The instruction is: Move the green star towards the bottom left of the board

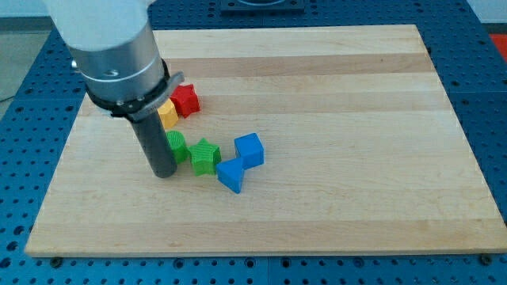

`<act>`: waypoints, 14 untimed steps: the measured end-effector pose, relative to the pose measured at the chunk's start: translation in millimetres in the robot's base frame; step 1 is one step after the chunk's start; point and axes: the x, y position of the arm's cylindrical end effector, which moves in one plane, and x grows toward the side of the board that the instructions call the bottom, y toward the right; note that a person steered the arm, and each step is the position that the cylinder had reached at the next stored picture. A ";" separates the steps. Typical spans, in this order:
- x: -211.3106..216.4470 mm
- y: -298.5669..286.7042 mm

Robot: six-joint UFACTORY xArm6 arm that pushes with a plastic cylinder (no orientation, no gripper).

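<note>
Broadly, the largest thing in view is the pale wooden desk (333,87), a planked board that fills most of the frame and sits on a blue perforated surface (28,111) showing along the left, right and bottom edges. Next in size is the arm's grey cylindrical body (111,47), coming down from the upper left of the frame and ending in a black collar from which the dark rod (154,146) drops straight to the board. No hand is fitted to this arm, so nothing opens, closes or holds anything; the rod only meets the board at my tip (165,173), left of centre in the frame. The blocks are all gathered in a loose cluster just right of the rod. A blue cube (249,150) lies furthest right, and a second blue block (231,174), wedge-like in shape, lies just below and left of it, the two close together or touching. The green star (205,156) sits left of both blue blocks, near the middle-left of the board, with the blue wedge-like block close against its lower right side. Between the star and the rod is another green block (177,146), partly hidden by the rod, its shape unclear; it stands directly between my tip and the star. Above these, a red block (186,100) and a yellow block (167,115) sit side by side, the yellow one partly hidden behind the rod and collar.
</note>
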 end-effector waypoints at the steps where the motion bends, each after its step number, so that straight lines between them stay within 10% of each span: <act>1: 6.2 -9.8; 4: -48.2 -88.4; 7: -67.4 23.2; 14: -4.4 48.8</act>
